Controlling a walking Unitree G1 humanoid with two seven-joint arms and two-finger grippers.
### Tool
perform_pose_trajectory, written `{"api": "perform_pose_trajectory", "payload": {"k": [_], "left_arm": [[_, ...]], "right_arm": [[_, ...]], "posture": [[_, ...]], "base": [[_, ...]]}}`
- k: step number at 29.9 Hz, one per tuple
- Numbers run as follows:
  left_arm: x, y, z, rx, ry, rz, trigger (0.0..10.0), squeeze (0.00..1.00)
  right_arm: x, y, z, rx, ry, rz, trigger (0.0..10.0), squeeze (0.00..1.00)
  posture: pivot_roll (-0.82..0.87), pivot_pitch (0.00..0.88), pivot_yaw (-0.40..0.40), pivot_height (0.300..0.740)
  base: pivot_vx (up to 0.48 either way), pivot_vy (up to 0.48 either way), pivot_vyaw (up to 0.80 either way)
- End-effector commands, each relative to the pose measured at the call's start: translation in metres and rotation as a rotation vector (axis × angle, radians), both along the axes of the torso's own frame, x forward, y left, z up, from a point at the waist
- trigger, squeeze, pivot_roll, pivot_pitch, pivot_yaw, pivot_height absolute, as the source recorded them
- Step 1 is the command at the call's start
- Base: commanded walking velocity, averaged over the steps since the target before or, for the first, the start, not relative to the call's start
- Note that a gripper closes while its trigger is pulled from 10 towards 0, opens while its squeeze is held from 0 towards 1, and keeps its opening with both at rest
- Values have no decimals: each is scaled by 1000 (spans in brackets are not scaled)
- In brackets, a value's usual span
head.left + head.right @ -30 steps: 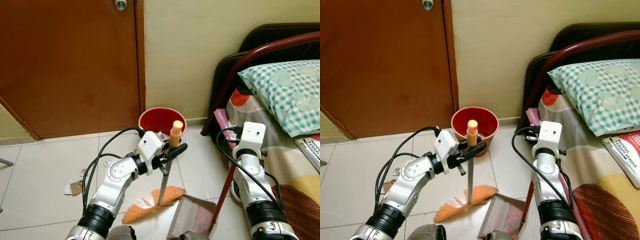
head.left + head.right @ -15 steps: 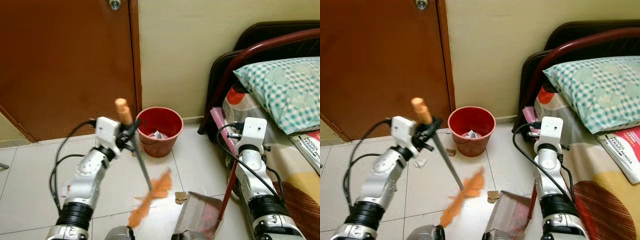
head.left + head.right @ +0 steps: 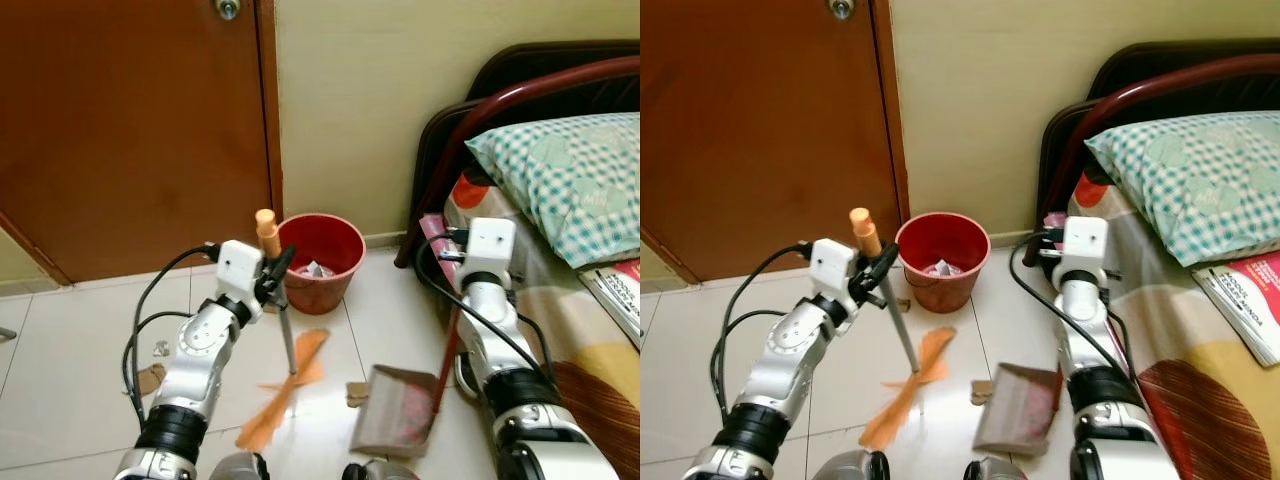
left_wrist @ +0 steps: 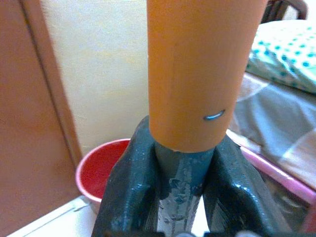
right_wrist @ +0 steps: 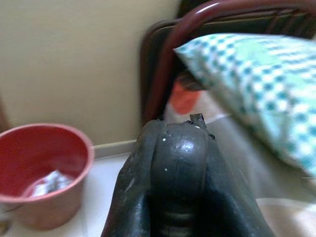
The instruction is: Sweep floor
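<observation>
Tiled floor (image 3: 60, 340), left pincer (image 3: 277, 268) pinching broom (image 3: 290, 352), right pincer (image 5: 173, 163) clamping dustpan handle (image 3: 447, 355), its top hidden

Open tile (image 3: 80, 330) left; bucket (image 3: 318, 262), bed (image 3: 560, 250) crowding right.

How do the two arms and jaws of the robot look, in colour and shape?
Both arms are silver metal with black ribbed collars and looping black cables. Each wrist carries a white box. The left gripper and right gripper have thick, glossy black, rounded fingers.
</observation>
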State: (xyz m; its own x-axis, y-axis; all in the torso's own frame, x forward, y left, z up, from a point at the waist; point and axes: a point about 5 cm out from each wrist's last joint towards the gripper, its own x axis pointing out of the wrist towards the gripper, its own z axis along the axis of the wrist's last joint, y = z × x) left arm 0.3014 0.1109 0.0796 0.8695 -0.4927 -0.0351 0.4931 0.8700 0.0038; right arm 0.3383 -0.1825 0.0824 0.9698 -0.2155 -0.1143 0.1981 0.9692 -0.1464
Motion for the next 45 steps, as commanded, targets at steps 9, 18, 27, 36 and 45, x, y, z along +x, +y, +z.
{"api": "perform_pose_trajectory", "payload": {"k": [9, 18, 27, 36, 45], "left_arm": [[-11, 2, -7, -65, 89, 36, 10000, 0], [-8, 35, -17, -277, 249, 392, 10000, 0], [-9, 52, -10, -385, 284, 521, 10000, 0], [6, 39, 27, -665, 241, 468, 10000, 0], [15, 60, 48, -613, 134, 481, 10000, 0]], "right_arm": [[1, 48, -7, 70, 29, 211, 10000, 0], [0, 44, -4, -16, -5, 229, 10000, 0], [-2, 40, -6, -60, -2, 244, 10000, 0], [-3, 48, -10, -49, 10, 266, 10000, 0], [-3, 49, -12, -31, 25, 266, 10000, 0]], "posture": [[40, 92, -47, 740], [42, 102, -49, 740], [39, 116, -59, 740], [32, 122, -66, 740], [33, 113, -62, 740]], "base": [[0, 0, 0], [0, 0, 0], [0, 0, 0], [0, 0, 0], [0, 0, 0]]}}
